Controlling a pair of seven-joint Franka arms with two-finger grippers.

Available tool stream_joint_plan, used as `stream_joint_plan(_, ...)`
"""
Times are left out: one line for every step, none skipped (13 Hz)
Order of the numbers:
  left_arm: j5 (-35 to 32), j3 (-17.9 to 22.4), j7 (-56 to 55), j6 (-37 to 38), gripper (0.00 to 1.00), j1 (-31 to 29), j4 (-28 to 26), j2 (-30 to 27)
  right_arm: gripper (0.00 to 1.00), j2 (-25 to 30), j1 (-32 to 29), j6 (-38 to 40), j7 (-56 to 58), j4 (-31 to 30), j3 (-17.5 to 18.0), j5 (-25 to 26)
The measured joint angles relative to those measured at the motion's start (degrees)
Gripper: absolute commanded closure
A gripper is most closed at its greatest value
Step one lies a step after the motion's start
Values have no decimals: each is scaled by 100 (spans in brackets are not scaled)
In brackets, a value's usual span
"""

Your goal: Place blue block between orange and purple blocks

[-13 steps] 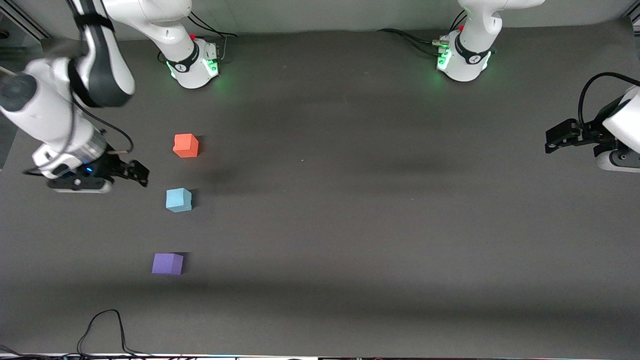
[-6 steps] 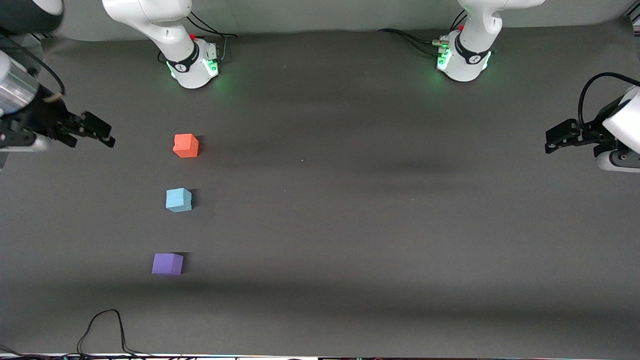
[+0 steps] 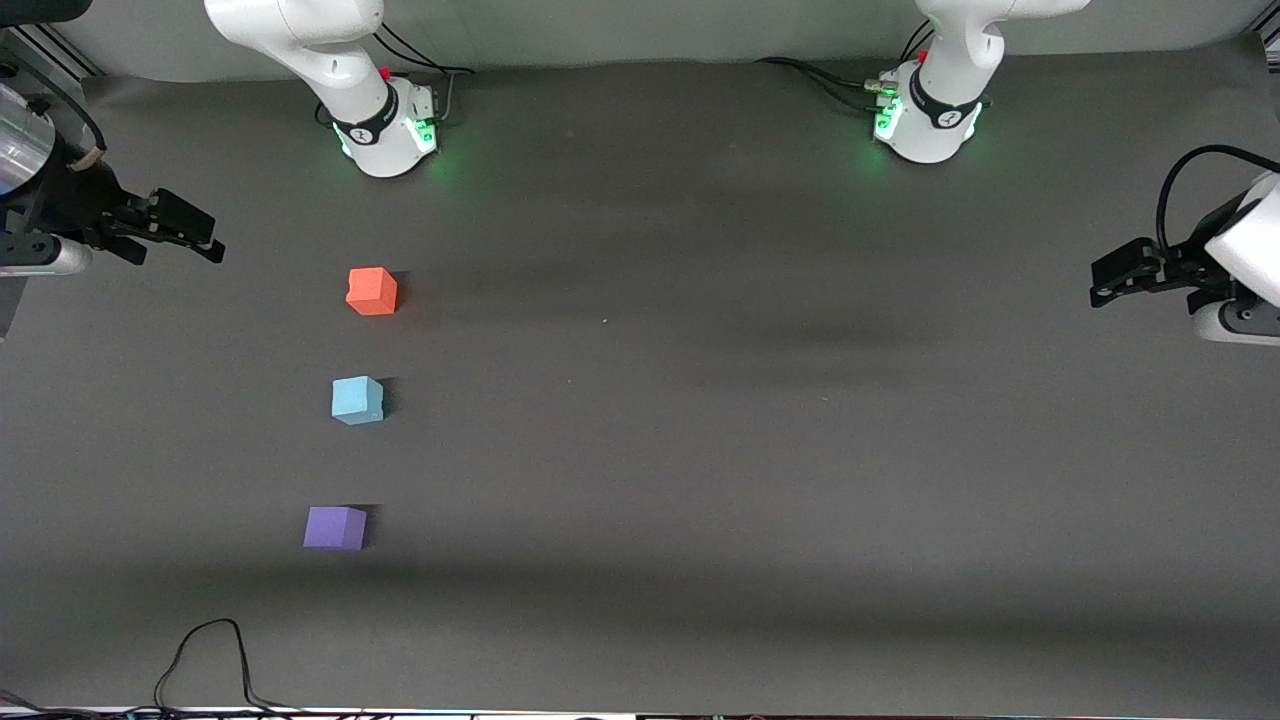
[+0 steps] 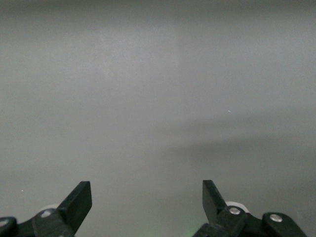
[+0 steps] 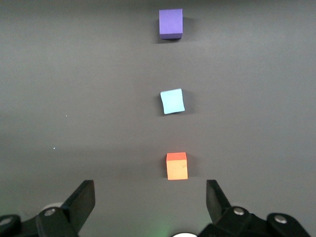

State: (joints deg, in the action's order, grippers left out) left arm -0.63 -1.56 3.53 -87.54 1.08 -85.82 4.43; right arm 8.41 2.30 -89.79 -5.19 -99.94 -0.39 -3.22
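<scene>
Sky-blue matte blue block (image 3: pixel 357 400) sits between orange block (image 3: pixel 372 291) and purple block (image 3: pixel 335 528)

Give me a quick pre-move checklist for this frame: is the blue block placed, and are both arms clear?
1. Blue block sits on the table between orange block and purple block: ok.
2. The three cubes form a roughly straight row, none touching: ok.
3. Right gripper open, holding nothing, at the table edge at the right arm's end, away from the cubes: ok.
4. Left gripper open, empty, waiting at the left arm's end: ok.
5. Blue block exactly centred in the gap: cannot tell.
</scene>
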Motion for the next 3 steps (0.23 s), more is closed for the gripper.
stream_joint_plan(0, 0, 0, 0, 0, 0, 0, 0, 0, -6, 0, 21, 2, 0, 0, 0)
stream_joint_plan(0, 0, 0, -6, 0, 0, 0, 0, 0, -8, 0, 33, 3, 1, -2, 0)
stream_joint_plan(0, 0, 0, -29, 0, 0, 0, 0, 0, -8, -1, 47, 7, 4, -8, 0)
